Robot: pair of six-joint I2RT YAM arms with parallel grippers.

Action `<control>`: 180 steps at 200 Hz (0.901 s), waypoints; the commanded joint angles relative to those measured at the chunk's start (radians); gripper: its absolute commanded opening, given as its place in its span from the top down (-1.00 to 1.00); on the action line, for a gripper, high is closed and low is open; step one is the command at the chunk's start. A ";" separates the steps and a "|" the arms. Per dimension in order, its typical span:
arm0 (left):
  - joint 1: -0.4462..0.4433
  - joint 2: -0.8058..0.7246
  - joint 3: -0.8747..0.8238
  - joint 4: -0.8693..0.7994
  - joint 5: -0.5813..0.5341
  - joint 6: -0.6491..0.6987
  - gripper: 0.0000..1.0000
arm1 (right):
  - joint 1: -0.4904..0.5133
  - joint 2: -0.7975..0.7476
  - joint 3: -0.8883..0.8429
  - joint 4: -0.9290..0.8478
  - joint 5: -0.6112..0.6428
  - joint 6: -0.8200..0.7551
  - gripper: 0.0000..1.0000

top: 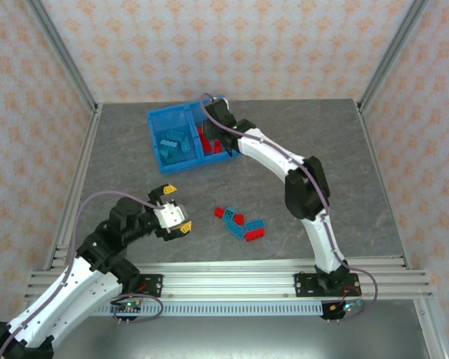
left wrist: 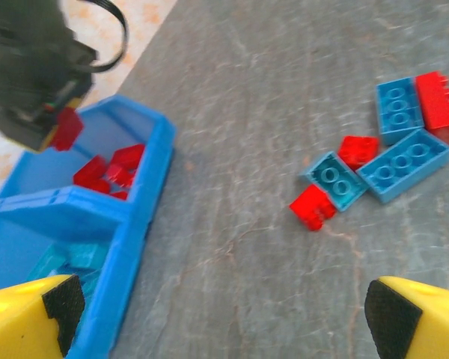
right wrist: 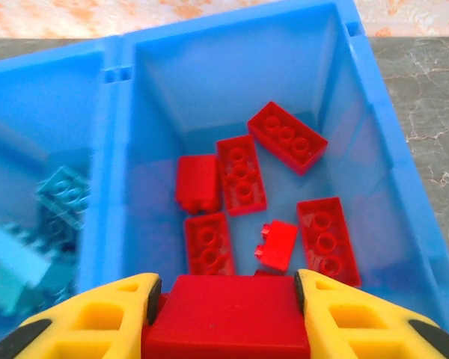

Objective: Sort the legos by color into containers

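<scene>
Found the legos (top: 241, 223) as small studded bricks, red and teal-blue: a loose cluster on the grey marbled table (top: 120, 164) between the arms, the rest in the translucent blue bin (top: 156, 138), teal in its left compartment (top: 172, 126), red in its right compartment (right wrist: 232, 75). Saw from the right wrist the right gripper (right wrist: 224, 288) closed partway on a red brick (right wrist: 226, 321) above that red pile, and from the left wrist the left gripper (left wrist: 224, 307) spread wide, holding nothing. Noted from above aluminium rails (top: 232, 273) and pale floral walls (top: 232, 45).

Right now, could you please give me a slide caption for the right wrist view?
Right hand holds a red lego above the bin's red-filled compartment; teal legos lie next door.
</scene>
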 commanded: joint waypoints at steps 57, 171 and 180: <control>0.007 -0.022 -0.003 0.045 -0.094 -0.040 -0.99 | -0.043 0.304 0.390 -0.156 -0.042 0.006 0.06; 0.009 -0.014 -0.001 0.034 -0.095 -0.061 -0.99 | -0.048 -0.126 0.079 -0.148 -0.072 -0.011 -0.14; 0.009 -0.007 0.004 0.034 -0.112 -0.082 -0.99 | -0.048 -0.224 -0.031 -0.111 -0.091 -0.017 -0.15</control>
